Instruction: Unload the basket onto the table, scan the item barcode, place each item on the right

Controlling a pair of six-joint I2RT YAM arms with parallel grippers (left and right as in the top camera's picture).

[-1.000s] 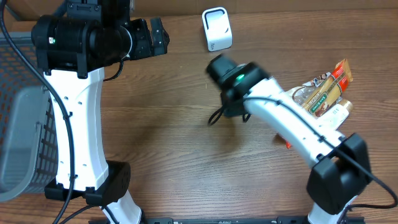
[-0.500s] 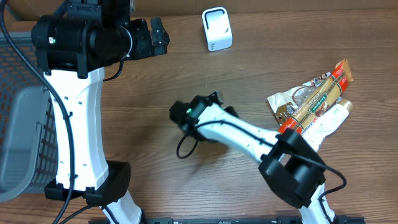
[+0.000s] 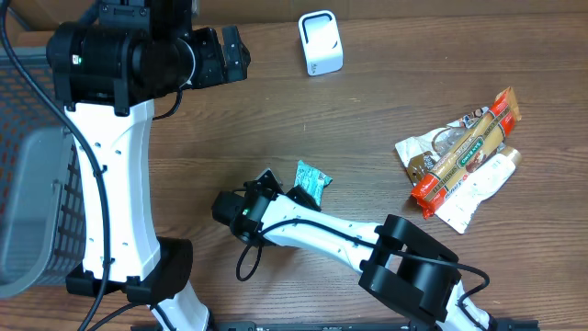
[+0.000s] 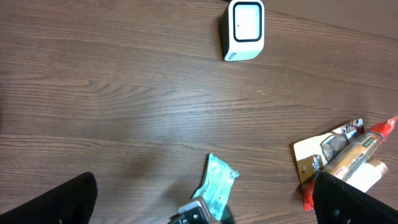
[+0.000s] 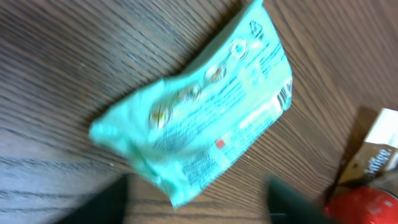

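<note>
1. Overhead: one teal packet (image 3: 312,181) lies loose on the counter (image 3: 230,129), just beside the right claw (image 3: 283,188). One scanner (image 3: 320,42) stands well apart. One basket (image 3: 28,184) sits left, and what looks like three other packets (image 3: 459,156) are piled right. The left claw (image 3: 231,53) hovers far from the packet.
2. Left wrist: its fingers (image 4: 56,199) stand wide with nothing between them.
3. Right wrist: the fingers (image 5: 112,199) are apart and hold nothing. The barcode (image 5: 285,96) faces up. The step is probably the pick-up; next, grip clear of the barcode and carry it to the scanner.
</note>
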